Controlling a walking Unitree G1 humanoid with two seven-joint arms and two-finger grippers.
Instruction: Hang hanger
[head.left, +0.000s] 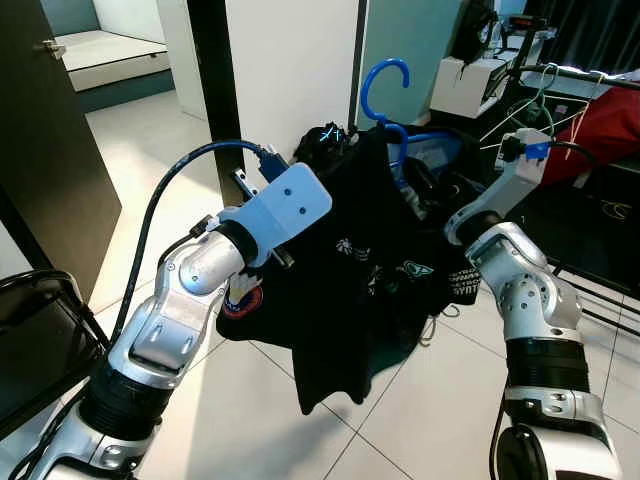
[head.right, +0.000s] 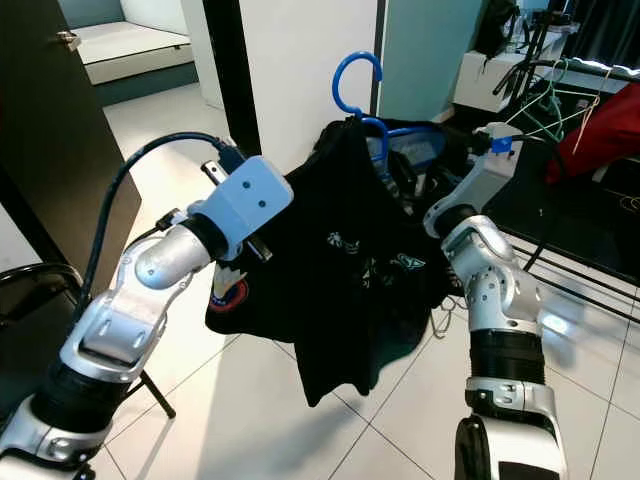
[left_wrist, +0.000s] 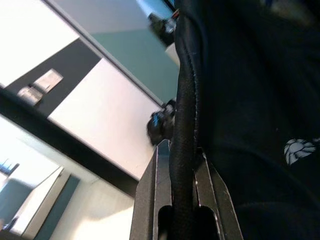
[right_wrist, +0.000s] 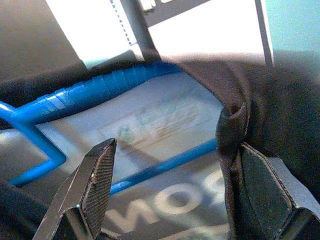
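The blue plastic hanger sits at upper centre of the left eye frame, its hook free in the air, with a black printed T-shirt draped over it and sagging toward the tiled floor; the left gripper is clamped on a thick hem of the shirt, its fingers pressed on either side of the fold, while the right gripper stands spread apart at the collar, one finger against the cloth and the blue bar between the fingers, holding nothing; the likely trouble is that the hanger rides only on fabric, so a tug from the left arm could slip the shirt off one shoulder or tip the hanger out; the metal clothes rack with its pale wire hangers and a red garment lies at upper right, well apart; a cluttered heap behind the shirt and the black folding chair at lower left crowd the way; the hanging hem could also snag.
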